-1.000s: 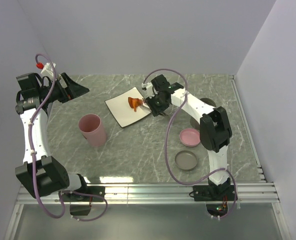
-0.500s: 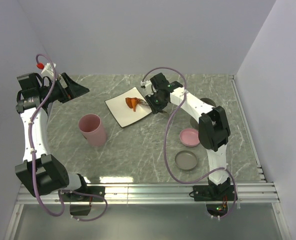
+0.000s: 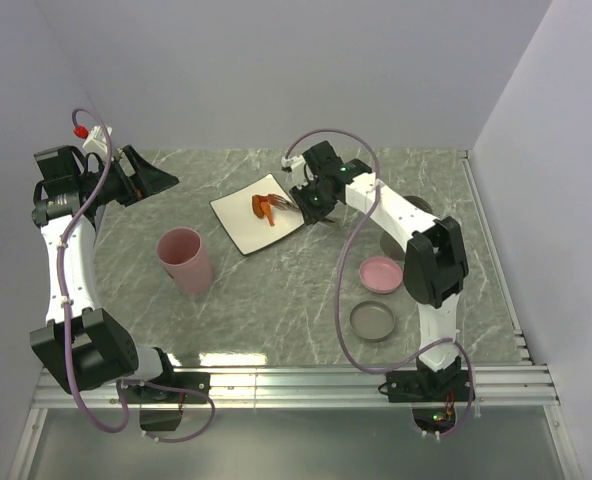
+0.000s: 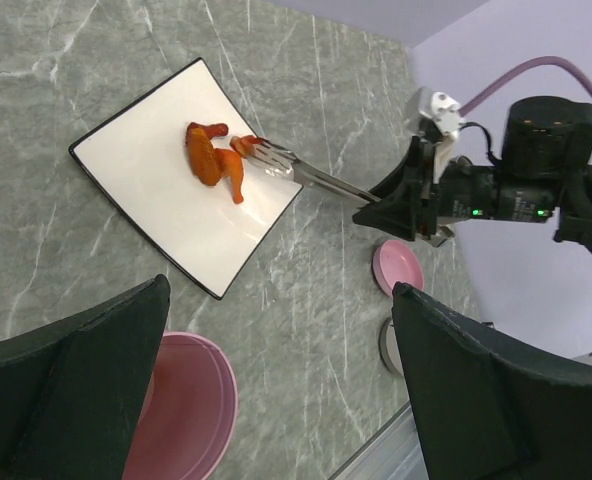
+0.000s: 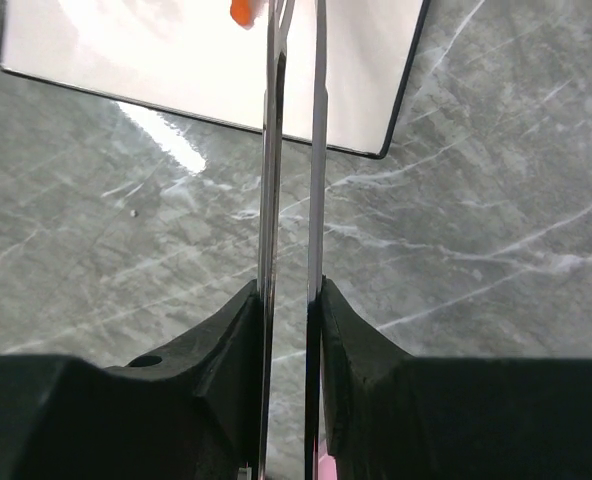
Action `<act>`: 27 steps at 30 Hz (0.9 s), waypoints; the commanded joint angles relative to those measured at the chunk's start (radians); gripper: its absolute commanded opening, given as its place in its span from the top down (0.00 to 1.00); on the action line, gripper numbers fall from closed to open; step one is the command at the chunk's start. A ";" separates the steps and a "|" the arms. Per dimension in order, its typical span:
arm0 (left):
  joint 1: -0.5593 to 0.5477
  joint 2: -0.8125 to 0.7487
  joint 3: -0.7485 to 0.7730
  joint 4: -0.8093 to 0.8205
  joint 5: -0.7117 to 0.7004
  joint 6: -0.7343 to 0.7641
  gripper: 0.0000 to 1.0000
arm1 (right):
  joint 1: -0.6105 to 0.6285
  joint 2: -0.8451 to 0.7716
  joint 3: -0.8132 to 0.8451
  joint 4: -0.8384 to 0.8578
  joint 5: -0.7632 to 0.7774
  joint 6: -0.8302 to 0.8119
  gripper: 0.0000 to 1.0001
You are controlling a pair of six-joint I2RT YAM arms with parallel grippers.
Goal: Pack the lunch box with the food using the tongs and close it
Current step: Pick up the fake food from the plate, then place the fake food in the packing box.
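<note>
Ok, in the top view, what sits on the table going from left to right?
pink cup → white plate → pink bowl. The grey lid shares the bowl's span, so it is left out of the order.

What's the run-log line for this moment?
left gripper: open, holds nothing | right gripper: shut on tongs | tongs: tips at orange food piece on white plate

White arms, black joints, lilac cables
</note>
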 commanded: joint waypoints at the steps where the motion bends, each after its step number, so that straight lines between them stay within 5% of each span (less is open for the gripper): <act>1: 0.003 -0.015 0.005 0.019 0.016 0.022 0.01 | 0.008 -0.114 0.024 -0.014 -0.020 -0.003 0.73; 15: 0.004 -0.048 -0.005 -0.024 -0.045 0.131 0.00 | -0.071 -0.431 -0.114 -0.084 -0.082 0.005 0.74; 27: 0.001 -0.042 -0.011 -0.035 -0.036 0.145 0.01 | -0.447 -0.804 -0.371 -0.111 -0.150 0.000 0.73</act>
